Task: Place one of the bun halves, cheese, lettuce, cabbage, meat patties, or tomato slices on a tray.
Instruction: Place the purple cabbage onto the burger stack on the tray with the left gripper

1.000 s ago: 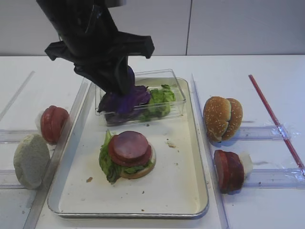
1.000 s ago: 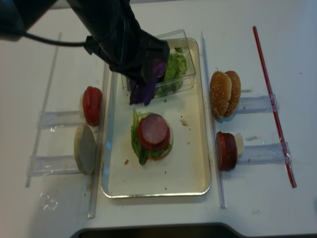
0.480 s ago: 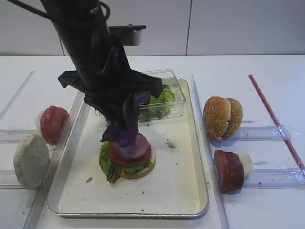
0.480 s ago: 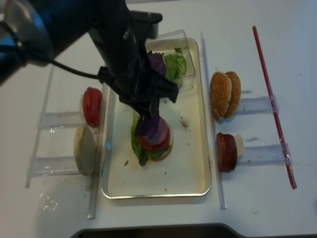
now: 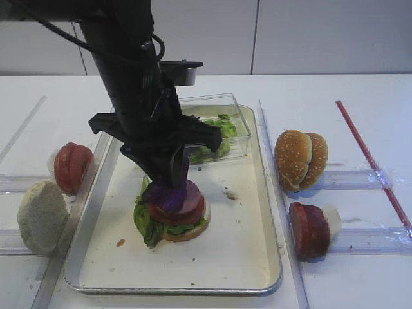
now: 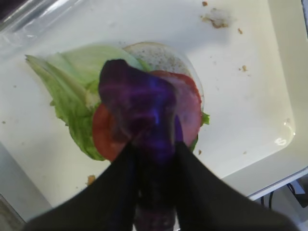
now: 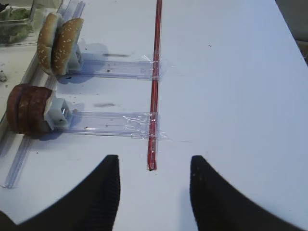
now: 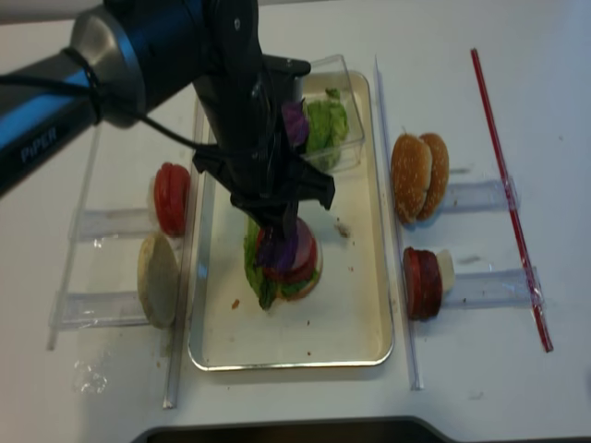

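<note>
White tabletop and a pale wall frame our workspace, with the tray (image 5: 270, 270) sitting in the middle of it. Our left gripper (image 5: 168, 188) has come down from the clear box (image 5: 237, 132) at the back of the tray to just over the half-built burger, and it is pinching the cabbage (image 6: 139, 108) between its pressed-together fingers (image 6: 195, 183). A second ago the purple leaf was only just leaving the box; now it droops onto the meat slices (image 5: 192, 205), which rest on lettuce (image 5: 145, 222) and a bun half (image 5: 190, 232). In our left wrist view the leaf covers much of the meat but is not yet let go. We judge the carry nearly finished, so what is left is to part the jaws and lift away without dragging the floppy leaf off the stack. Our right gripper (image 7: 153, 180) waits spread over bare table, near the red stick (image 7: 155, 86), the spare buns (image 7: 57, 43) and patties (image 7: 26, 108)
</note>
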Available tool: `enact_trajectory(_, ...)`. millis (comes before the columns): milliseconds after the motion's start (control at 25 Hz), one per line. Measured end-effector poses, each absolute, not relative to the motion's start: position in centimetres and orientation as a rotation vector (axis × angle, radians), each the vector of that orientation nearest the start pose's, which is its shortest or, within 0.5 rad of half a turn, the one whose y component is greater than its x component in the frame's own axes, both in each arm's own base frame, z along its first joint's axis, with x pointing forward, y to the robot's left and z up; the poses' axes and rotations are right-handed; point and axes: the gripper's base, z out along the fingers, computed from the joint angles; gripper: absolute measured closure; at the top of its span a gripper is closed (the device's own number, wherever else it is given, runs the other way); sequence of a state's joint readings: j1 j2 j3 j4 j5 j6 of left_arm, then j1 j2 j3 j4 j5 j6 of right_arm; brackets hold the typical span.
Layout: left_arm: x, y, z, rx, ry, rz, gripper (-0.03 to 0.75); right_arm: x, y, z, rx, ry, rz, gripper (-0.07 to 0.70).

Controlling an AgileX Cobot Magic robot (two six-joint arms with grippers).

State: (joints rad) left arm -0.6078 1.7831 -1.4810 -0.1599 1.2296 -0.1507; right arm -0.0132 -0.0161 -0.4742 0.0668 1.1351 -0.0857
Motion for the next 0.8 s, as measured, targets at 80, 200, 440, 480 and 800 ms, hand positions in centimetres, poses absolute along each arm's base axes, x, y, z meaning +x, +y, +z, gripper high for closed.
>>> enact_trajectory(80, 28.7, -21.6, 27.0, 0.631, 3.002, -0.292, 0.552, -0.8, 0.6, 26.4, -0.083, 2.125, 0.023, 0.274)
enact_trajectory(200, 28.7, -21.6, 27.0, 0.631, 3.002, -0.292, 0.552, -0.8, 0.6, 26.4, -0.083, 2.125, 0.023, 0.274)
enact_trajectory(440, 28.8, -21.9, 26.8, 0.632, 2.985, -0.326, 0.552, -0.8, 0.6, 26.4, -0.083, 2.125, 0.023, 0.274)
enact_trajectory(480, 28.9, -22.0, 26.6, 0.633, 2.985, -0.328, 0.552, -0.8, 0.6, 26.4, -0.083, 2.125, 0.023, 0.274)
enact_trajectory(800, 29.4, -22.3, 25.1, 0.642, 3.018, -0.298, 0.552, -0.8, 0.6, 26.4, -0.083, 2.125, 0.023, 0.274)
